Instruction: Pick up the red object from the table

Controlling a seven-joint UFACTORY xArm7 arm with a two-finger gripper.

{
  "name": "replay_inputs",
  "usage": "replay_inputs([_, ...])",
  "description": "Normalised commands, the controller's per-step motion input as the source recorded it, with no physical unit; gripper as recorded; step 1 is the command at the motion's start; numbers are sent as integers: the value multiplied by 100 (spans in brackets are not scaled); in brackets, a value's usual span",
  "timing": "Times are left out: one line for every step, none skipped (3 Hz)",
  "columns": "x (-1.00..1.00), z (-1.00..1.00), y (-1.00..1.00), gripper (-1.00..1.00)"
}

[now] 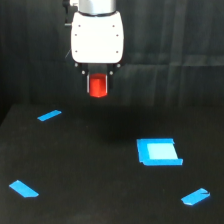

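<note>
One job, seemingly done: the gripper (98,86) has its jaws closed on the red block (98,85), hanging clear above the table (90,170).

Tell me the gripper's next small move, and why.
Probably just hold the grip and stop, or rise slightly. The red object already sits between the fingers of the gripper, hanging clear above the table, so the pick looks done.

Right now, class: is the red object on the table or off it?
Off it. The red object hangs between the hand's fingers, above the table.
</note>
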Motion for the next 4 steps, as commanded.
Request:
replay_inputs([3,16,-3,-96])
replay_inputs([7,29,1,-94])
replay_inputs([-5,20,1,-95])
replay_inputs([-1,19,13,-96])
